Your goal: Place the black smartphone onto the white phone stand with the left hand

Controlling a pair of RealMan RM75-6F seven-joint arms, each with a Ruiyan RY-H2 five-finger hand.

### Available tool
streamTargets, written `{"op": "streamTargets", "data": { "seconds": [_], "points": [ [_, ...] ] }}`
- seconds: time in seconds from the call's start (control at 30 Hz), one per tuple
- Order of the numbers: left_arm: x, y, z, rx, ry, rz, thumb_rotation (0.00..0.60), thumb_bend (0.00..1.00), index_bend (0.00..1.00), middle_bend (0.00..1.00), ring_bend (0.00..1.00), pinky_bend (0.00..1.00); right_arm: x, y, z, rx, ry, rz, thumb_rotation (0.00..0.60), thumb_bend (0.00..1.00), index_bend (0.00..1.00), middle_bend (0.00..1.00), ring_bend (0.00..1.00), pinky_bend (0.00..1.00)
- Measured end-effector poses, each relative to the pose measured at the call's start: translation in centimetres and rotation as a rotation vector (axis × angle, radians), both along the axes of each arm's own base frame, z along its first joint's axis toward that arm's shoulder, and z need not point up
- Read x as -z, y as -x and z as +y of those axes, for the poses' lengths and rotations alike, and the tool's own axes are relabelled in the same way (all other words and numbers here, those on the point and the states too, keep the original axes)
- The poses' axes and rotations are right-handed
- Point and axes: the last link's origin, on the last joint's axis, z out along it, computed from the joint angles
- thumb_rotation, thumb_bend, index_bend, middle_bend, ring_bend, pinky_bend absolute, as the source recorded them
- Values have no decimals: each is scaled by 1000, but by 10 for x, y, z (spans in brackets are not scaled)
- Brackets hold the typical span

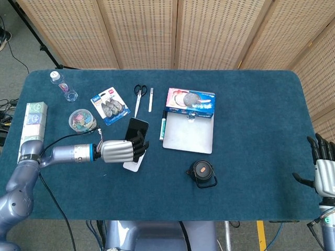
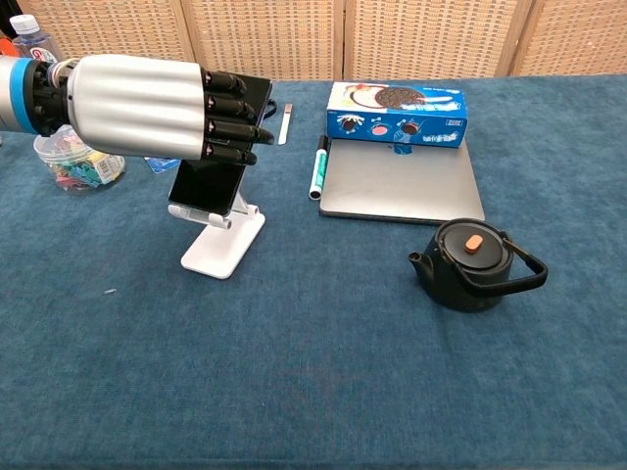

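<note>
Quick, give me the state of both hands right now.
Left hand: fingers wrapped on the phone, which rests on the stand.
Right hand: open, fingers apart, holding nothing, at the table edge.

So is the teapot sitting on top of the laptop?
No, in the chest view the teapot stands on the blue table in front of the closed laptop, apart from its near edge.
</note>
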Motion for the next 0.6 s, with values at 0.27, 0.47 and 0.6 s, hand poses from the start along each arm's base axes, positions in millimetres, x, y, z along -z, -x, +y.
{"op": "streamTargets", "data": {
  "seconds": [0.27, 0.47, 0.6],
  "points": [
    [-4, 5, 1, -8, -9, 16, 600, 240, 246, 67, 252, 302, 0, -1, 0, -2, -1, -2, 600, 0, 0, 0, 0, 0],
    [-8, 8, 1, -9, -12, 21, 600, 219, 154, 0, 179, 265, 0, -1, 0, -3, 0, -3, 600, 0, 0, 0, 0, 0],
    [-10, 11, 1, -12, -18, 27, 600, 207, 94, 0, 163, 256, 1, -1, 1, -3, -3, -5, 600, 0, 0, 0, 0, 0]
  ]
}}
